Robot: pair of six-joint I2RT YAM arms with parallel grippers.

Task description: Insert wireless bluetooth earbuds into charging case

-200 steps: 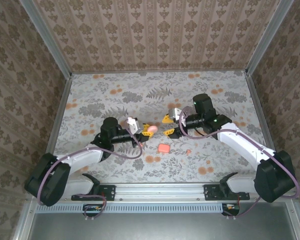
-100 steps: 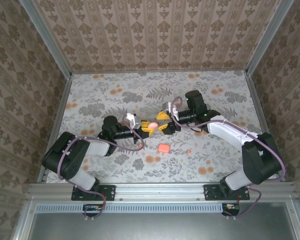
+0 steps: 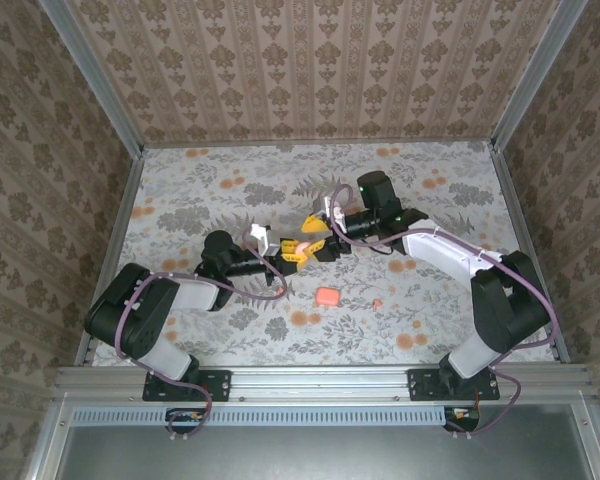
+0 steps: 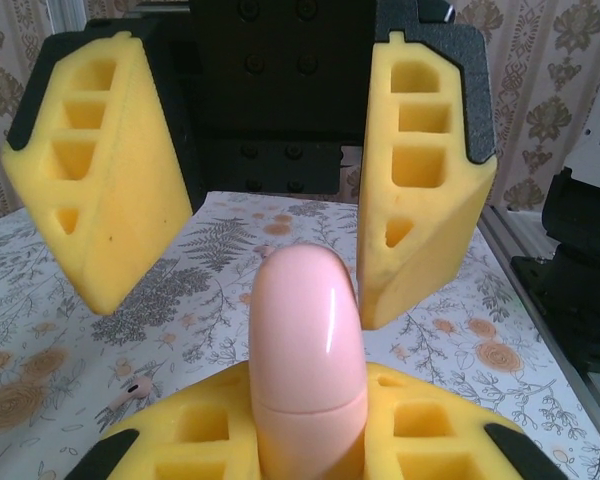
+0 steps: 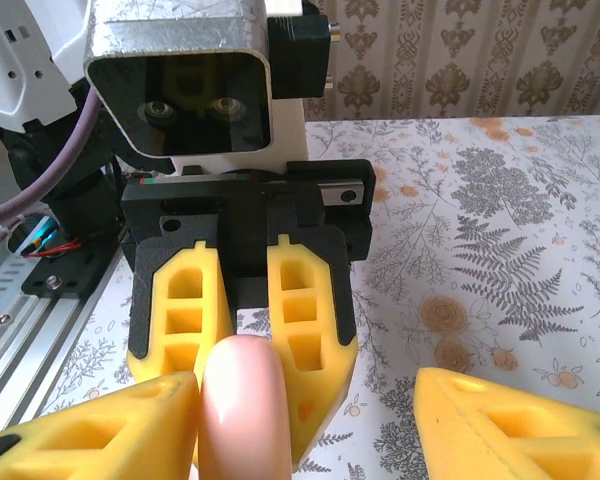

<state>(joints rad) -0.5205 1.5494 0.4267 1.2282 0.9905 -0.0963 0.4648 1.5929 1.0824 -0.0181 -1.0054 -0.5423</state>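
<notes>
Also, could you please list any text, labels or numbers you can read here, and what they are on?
None can be read. The pink rounded piece is unmarked; tiny dark marks on the white housing are too small to read.

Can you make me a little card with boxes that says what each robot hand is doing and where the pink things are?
left gripper: shut on the pale pink rounded piece, held off the table
right gripper: open, fingers either side of that piece's tip
charging case: lying on the table, untouched
earbud: on the table right of the case, apart from it
</notes>
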